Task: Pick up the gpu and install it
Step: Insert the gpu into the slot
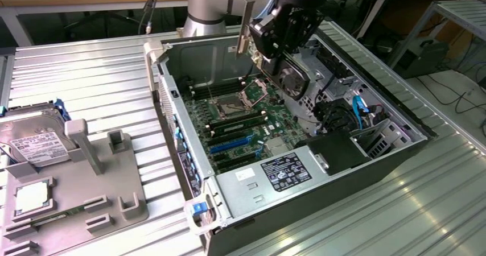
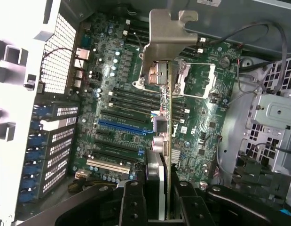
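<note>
We see the gripper (image 1: 279,45) in the upper middle of the exterior view, above the open computer case (image 1: 199,57); its jaws are closed partway and they clamp the gpu (image 1: 292,77) from both faces; in the wrist view the two fingers (image 2: 131,193) press on the card edge (image 2: 164,136), with the silver bracket (image 2: 166,37) at the far end; the gpu hangs over the motherboard (image 1: 235,125), not touching it; the hard drive (image 1: 34,139) lies at the exterior view's left on a grey holder (image 1: 76,205).
</note>
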Robot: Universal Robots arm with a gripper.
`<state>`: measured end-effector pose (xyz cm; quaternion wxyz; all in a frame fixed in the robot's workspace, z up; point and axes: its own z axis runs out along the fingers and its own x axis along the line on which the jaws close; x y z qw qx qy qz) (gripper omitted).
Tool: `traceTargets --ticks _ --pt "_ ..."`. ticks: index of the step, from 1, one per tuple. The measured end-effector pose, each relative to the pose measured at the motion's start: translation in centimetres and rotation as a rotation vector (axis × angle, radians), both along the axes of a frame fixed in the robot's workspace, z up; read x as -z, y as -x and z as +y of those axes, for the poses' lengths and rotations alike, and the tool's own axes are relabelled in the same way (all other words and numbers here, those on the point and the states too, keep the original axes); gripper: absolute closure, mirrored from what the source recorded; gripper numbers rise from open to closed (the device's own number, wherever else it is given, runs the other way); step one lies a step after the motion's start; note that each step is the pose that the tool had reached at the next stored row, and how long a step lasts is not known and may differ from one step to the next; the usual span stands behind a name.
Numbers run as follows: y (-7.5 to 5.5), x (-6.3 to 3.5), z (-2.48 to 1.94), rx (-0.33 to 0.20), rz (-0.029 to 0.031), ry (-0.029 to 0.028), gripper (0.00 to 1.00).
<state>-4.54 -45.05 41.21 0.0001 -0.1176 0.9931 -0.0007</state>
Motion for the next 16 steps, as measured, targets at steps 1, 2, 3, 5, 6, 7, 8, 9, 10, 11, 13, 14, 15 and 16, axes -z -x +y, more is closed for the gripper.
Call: traceTargets --ticks 1,2,3,5,6,7,8,9,10,11,13,14,15,16 --pt "0.0 0.0 0.0 -0.008 0.0 0.0 0.72" --pt "0.0 0.0 0.0 -0.02 0.0 0.0 0.72" --pt "0.0 0.0 0.0 -0.029 0.0 0.0 0.72" --pt "0.0 0.0 0.0 -0.044 0.0 0.0 0.72" --pt "0.0 0.0 0.0 -0.051 0.0 0.0 0.72" --pt "0.0 0.0 0.0 -0.059 0.0 0.0001 0.72" --pt "0.0 0.0 0.0 -0.065 0.0 0.0 0.72" --pt "0.0 0.0 0.0 -0.072 0.0 0.0001 0.72" --pt "0.0 0.0 0.0 -0.08 0.0 0.0 0.72" --pt "0.0 0.0 0.0 -0.088 0.0 0.0 0.72" --pt "0.0 0.0 0.0 -0.102 0.0 0.0001 0.72" --pt "0.0 0.0 0.0 -0.117 0.0 0.0001 0.72" --pt "0.0 0.0 0.0 -0.131 0.0 0.0 0.72" --pt "0.0 0.0 0.0 -0.138 0.0 0.0001 0.72"
